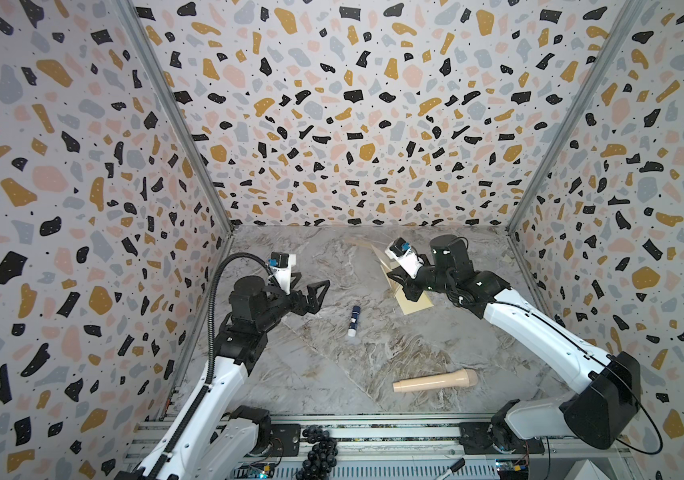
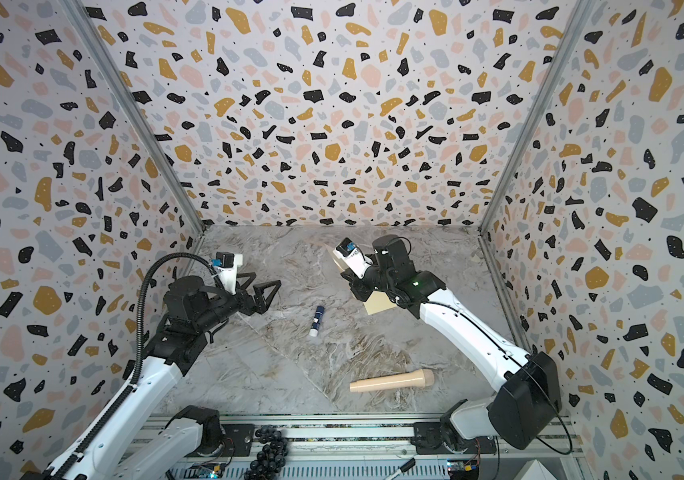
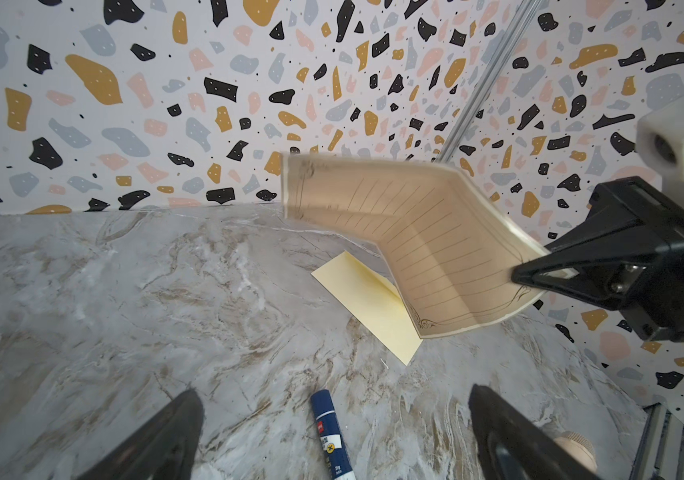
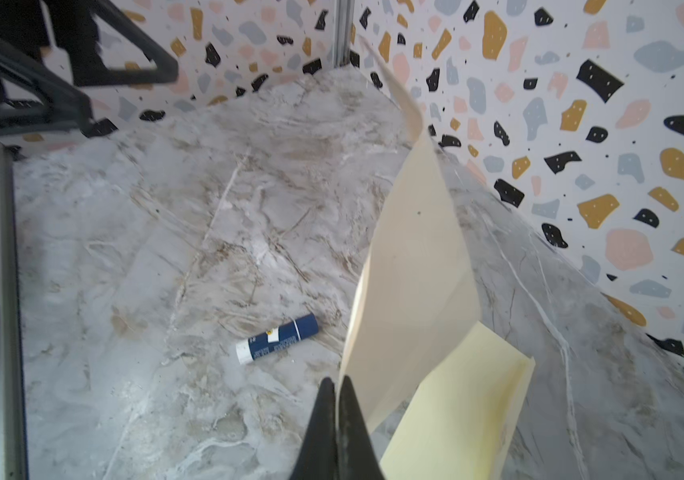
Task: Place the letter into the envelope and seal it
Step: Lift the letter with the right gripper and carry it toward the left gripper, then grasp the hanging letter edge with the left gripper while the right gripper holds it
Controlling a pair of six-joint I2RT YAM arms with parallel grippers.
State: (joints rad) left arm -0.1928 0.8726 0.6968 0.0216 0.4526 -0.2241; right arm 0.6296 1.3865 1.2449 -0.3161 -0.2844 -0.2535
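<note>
The right gripper (image 4: 337, 384) is pinched tight on one edge of the letter (image 3: 415, 241) and holds the sheet clear of the marble table (image 1: 332, 374). From the fingertips the paper rises and runs away from the gripper toward the back wall. It bends sharply about halfway along, so its far half leans over. The ruled face, with a thin dark border and scrollwork at the corners, is turned toward the left arm. The plain cream back (image 4: 411, 270) faces the right wrist camera. No handwriting can be read on the lines, and the mark near the far edge is blurred.

The envelope (image 3: 369, 299) lies flat on the table directly beneath the right gripper and the hanging sheet. Its pale yellow face is plain where it shows. Its long axis runs from under the letter's bend out past the gripper's fingertips, and one end (image 1: 415, 306) shows from under the wrist in a top view.

The left gripper (image 1: 311, 284) hovers well apart from the letter with its jaws spread wide and nothing between them. Just ahead of it and below lies a blue and white glue stick (image 3: 329, 432), its blue cap pointing away from that gripper. The label reads "21g", and its small red logo is too small to make out. A beige handle-shaped object (image 1: 435, 380) lies near the right arm's base.
</note>
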